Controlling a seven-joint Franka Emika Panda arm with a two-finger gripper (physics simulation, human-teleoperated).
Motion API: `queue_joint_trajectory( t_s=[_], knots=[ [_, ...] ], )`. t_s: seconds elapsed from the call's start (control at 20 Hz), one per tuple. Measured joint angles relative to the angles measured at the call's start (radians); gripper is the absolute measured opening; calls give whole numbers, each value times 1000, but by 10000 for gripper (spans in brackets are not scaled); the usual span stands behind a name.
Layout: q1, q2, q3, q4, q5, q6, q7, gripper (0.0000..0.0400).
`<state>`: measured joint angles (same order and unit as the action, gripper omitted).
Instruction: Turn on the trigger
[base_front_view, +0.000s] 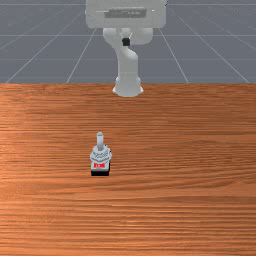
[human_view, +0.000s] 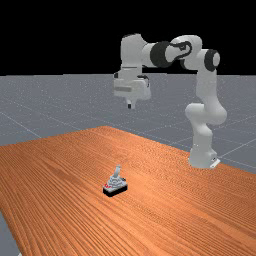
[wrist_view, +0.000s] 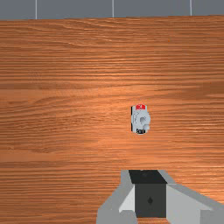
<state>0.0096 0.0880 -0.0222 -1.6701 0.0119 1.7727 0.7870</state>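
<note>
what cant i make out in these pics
- red marking, front view: wording too small
- joystick, far view: underside hidden against the table
- any trigger on the stick, far view: too small
- arm, front view: cut off by the top edge

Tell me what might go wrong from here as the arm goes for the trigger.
The joystick is small, and the gripper hangs well above it, so a slight aiming error may miss its slim stick. A sideways push on that raised stick might slide or tip the black base. I can't pick out which part is the trigger, so the wrong part may get pressed.
</note>
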Motion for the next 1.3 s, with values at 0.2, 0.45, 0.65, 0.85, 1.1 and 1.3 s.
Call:
queue_joint_trajectory(
  t_s=[0.2, 0.45, 0.65, 0.85, 1.1, 1.3],
  knots=[
    [-1, 40, -15, 10, 5, 31, 15, 0],
    [-15, 65, -6, -139, 24, 210, -236, 0],
    [-8, 97, -13, -204, 27, 301, -162, 0],
    [-11, 129, -8, -262, -8, 406, -279, 0],
    [-12, 202, -13, -284, 36, 465, -234, 0],
    [-43, 239, -19, -223, 33, 384, -324, 0]
  ],
)
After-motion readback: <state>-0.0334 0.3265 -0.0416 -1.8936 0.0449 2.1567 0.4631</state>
